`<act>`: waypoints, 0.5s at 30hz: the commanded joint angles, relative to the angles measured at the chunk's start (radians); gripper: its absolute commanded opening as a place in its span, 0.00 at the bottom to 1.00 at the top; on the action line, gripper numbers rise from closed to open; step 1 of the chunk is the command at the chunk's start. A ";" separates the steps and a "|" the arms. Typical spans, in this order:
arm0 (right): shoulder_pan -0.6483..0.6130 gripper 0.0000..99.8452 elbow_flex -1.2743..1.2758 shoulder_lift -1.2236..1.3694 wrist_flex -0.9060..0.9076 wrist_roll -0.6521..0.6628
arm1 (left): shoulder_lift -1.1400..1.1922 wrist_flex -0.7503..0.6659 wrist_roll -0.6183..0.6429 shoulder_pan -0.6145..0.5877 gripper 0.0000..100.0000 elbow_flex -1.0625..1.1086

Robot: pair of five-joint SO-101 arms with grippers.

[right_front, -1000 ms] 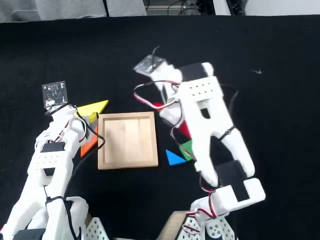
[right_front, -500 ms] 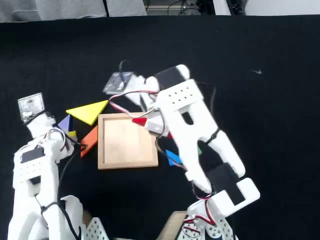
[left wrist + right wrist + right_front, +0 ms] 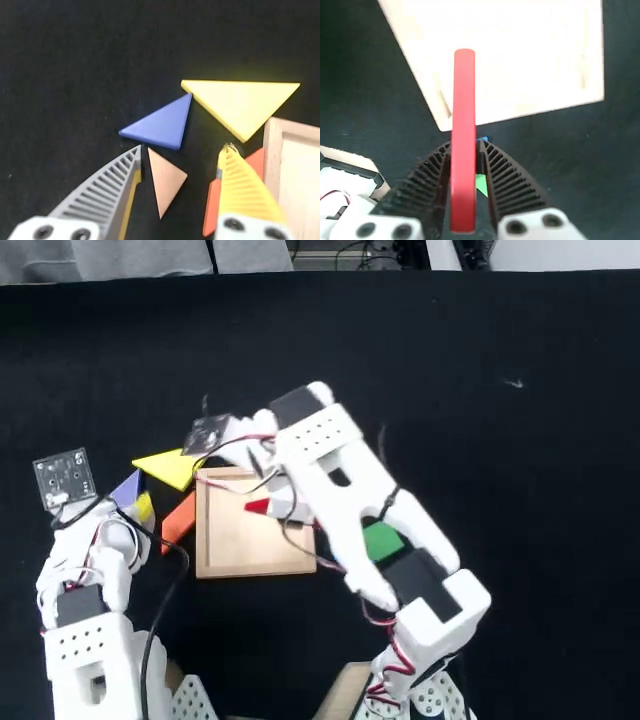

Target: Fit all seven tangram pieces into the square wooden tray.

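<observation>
Your right tool [image 3: 464, 150], clenched on the red piece [image 3: 258, 507], has swung over the tray [image 3: 230, 545], which lies toward the surface's near edge. Your left tool [image 3: 182, 149], gaping empty, has pulled back from it. The tray is bare; first placement looks next.

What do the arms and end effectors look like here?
The left arm and right arm are white shells with black motor blocks and red, white and black cables. The left end effector has one grey and one yellow ribbed finger; the right end effector has black ones.
</observation>
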 commanded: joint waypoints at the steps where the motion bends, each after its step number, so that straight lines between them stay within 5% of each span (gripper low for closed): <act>1: -0.066 0.01 -0.016 -0.012 -0.084 0.009 | -0.072 0.052 -0.006 0.010 0.25 -0.007; 8: -0.084 0.01 0.090 -0.002 -0.235 0.012 | -0.169 0.100 -0.009 -0.039 0.25 0.012; 15: -0.087 0.01 0.139 -0.004 -0.245 0.057 | -0.247 0.103 -0.009 0.033 0.25 0.058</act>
